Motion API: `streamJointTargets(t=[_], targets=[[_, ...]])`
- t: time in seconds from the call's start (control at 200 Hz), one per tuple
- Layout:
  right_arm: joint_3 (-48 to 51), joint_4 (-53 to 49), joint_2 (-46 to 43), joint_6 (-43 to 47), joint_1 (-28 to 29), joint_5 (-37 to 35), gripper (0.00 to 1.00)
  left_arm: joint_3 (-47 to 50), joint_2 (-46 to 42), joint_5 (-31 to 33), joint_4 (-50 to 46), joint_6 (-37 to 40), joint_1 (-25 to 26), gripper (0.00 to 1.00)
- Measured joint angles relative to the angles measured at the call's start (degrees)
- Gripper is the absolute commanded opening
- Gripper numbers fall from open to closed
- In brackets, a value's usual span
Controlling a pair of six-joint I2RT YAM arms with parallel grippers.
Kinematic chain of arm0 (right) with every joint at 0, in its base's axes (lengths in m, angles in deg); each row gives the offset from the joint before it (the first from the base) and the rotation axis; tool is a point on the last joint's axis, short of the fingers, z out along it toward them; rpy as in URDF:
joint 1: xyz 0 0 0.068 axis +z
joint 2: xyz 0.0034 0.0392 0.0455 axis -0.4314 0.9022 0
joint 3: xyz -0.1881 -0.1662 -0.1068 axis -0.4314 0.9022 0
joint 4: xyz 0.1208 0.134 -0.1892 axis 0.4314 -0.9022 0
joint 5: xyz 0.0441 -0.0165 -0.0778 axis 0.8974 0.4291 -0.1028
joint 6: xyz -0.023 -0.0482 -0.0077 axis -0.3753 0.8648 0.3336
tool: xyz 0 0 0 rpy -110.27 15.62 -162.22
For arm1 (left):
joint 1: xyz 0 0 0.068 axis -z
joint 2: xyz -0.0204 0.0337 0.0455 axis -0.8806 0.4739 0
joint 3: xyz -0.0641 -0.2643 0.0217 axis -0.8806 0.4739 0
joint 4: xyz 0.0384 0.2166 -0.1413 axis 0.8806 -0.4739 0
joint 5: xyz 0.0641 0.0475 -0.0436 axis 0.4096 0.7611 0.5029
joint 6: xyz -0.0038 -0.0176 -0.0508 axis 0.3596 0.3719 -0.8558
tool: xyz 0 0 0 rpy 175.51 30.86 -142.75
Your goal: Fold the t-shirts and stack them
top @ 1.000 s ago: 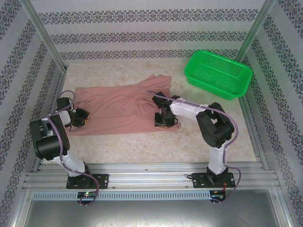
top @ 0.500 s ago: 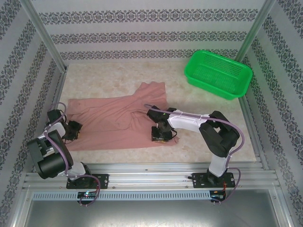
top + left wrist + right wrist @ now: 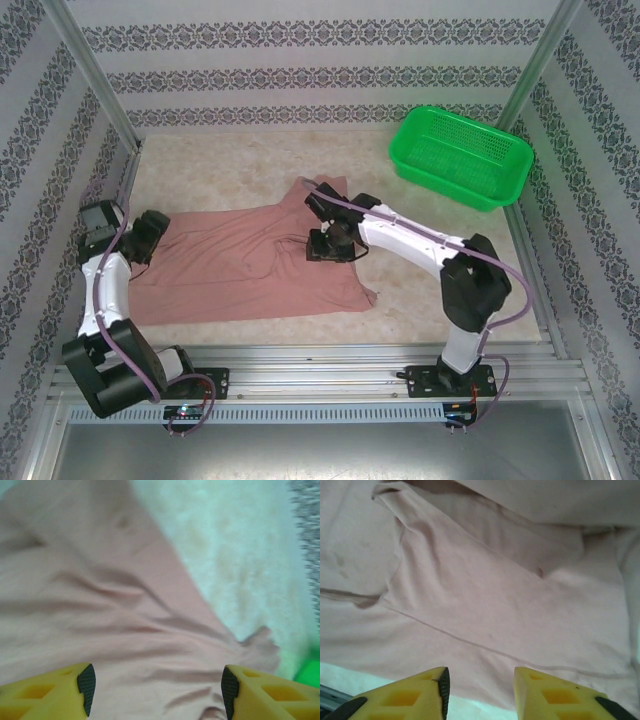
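One salmon-pink t-shirt (image 3: 240, 265) lies spread and wrinkled across the left and middle of the table, with a sleeve or corner bunched near its far right end. My left gripper (image 3: 150, 232) hovers at the shirt's left edge. In the left wrist view the left gripper (image 3: 157, 690) is wide open above the creased t-shirt (image 3: 100, 605), with nothing between its pads. My right gripper (image 3: 325, 248) is over the shirt's right part. In the right wrist view the right gripper (image 3: 480, 690) stands open just above a seam of the t-shirt (image 3: 485, 605), gripping nothing.
A green mesh basket (image 3: 462, 157) stands at the back right corner; its rim shows as the green basket (image 3: 310, 672) in the left wrist view. Bare tabletop (image 3: 440, 250) lies right of the shirt and behind it. Patterned walls and metal posts enclose the table.
The left gripper has opened wide and let go of the shirt's left edge as the arm rose. The right gripper rose, staying over the shirt's right part.
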Motion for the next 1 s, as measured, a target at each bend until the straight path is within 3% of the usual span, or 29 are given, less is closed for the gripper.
streamJointTargets(t=[0.21,0.644,0.859,0.999], targets=[[-0.5,0.9,7.9,1.7,-1.0,3.0,0.30,-0.9,-3.3,-1.3,-5.0,0.2,0.9,0.68],[-0.6,4.8,10.6,3.5,-8.8,4.3,0.34,0.1,-4.7,-1.2,-9.3,0.9,0.9,0.68],[-2.9,5.2,13.9,4.2,-9.7,5.8,0.35,0.1,-5.2,-1.0,-10.3,1.5,1.0,0.68],[-3.1,5.2,13.9,4.0,-9.7,6.2,0.20,0.1,-5.3,-0.8,-10.4,1.5,1.0,0.68]])
